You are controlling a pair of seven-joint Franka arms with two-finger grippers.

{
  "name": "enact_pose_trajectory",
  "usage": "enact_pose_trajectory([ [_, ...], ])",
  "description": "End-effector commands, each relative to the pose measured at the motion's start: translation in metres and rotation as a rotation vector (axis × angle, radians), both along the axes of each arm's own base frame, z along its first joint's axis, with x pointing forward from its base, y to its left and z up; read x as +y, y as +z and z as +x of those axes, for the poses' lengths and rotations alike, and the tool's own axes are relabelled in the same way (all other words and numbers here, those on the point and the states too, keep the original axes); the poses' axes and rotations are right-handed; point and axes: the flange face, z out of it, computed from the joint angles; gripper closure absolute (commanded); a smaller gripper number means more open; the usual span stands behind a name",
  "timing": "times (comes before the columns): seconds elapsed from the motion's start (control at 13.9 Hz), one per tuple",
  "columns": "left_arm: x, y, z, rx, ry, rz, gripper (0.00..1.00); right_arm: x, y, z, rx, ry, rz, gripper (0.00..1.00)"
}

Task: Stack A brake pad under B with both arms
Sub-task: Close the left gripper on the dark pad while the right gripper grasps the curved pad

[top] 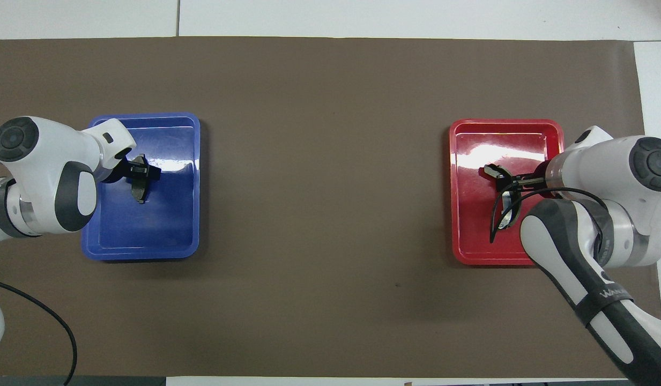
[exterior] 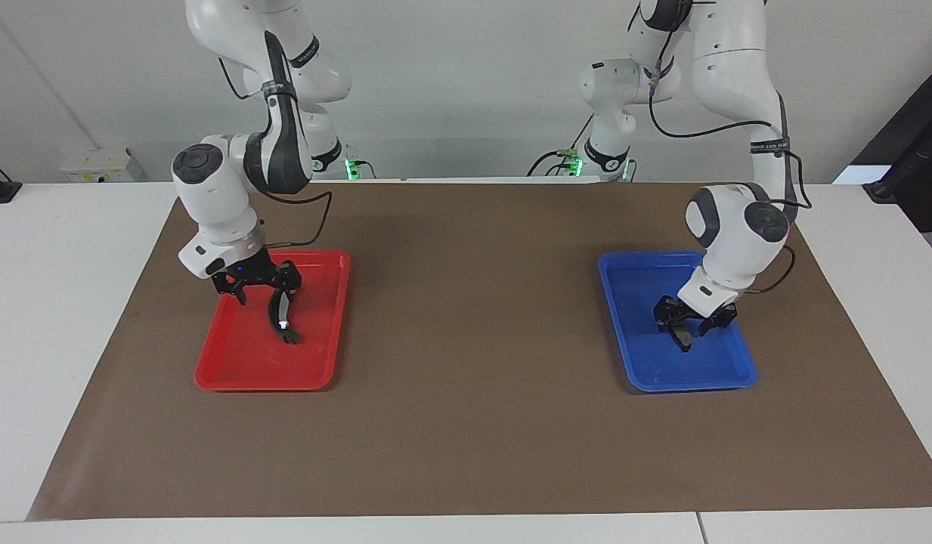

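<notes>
Picking up is the step now. The left gripper [exterior: 691, 323] is starting to close its jaws on the short dark grey brake pad [exterior: 682, 333] in the blue plastic tray [exterior: 638, 355]. The right gripper [exterior: 258, 285] has its jaws wide over the long black curved brake piece [exterior: 281, 313] in the red plastic tray [exterior: 239, 363]. Next, I think, it should close its jaws gently.

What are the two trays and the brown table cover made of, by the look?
Red tray and blue tray: likely moulded plastic, since they are glossy, with bright glare patches, rounded corners and raised rims. Brown cover: matte, no glare, thin with straight cut edges lying flat on the white table; it looks like paper or thin felt, and which one cannot be told.
</notes>
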Motion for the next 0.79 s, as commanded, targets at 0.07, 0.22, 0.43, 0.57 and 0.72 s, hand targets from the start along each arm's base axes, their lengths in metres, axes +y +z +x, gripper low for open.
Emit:
enact_pose_trajectory([
  [0.07,0.009,0.002,-0.009,0.051,-0.011,0.011,0.92,-0.012,-0.043,-0.001,0.017,0.039,0.006,0.0],
  [0.22,0.011,0.008,-0.011,0.069,-0.003,0.011,0.99,-0.016,-0.051,-0.002,0.023,0.054,0.005,0.0],
  [0.43,-0.016,0.073,-0.008,0.086,-0.036,0.01,0.99,-0.016,-0.053,-0.005,0.043,0.085,0.006,0.01],
  [0.57,-0.051,0.111,0.003,0.086,-0.029,0.012,0.99,-0.014,-0.054,-0.007,0.06,0.088,0.007,0.02],
  [0.72,-0.09,0.12,0.002,0.086,0.064,0.016,0.99,-0.013,-0.052,-0.009,0.08,0.091,0.009,0.02],
])
